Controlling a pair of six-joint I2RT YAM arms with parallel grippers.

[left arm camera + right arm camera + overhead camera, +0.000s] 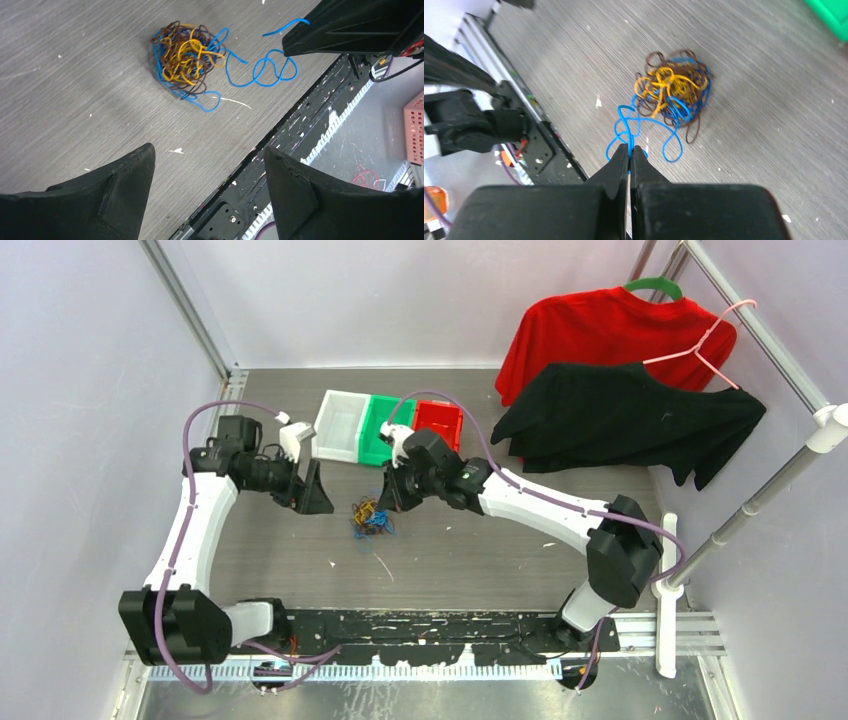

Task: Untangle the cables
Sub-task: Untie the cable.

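The cables (pixel 370 518) lie in one small clump of blue, orange and dark brown wire on the grey table. The clump (pixel 187 62) trails a loose blue cable (pixel 260 70) toward the right gripper. In the right wrist view the clump (pixel 674 92) sits ahead of the jaws, and my right gripper (pixel 629 148) is shut on the blue cable (pixel 624 125), which runs between its tips. That gripper (pixel 392 502) hangs just right of the clump. My left gripper (pixel 209 152) stands open and empty to the left (pixel 310 495) of the cables.
White (pixel 338 425), green (pixel 385 428) and red (pixel 438 424) bins stand in a row behind the grippers. A red shirt (pixel 600 335) and a black shirt (pixel 625 420) hang on a rack at the back right, with a pink hanger (pixel 705 345). The black base rail (pixel 430 625) runs along the near edge.
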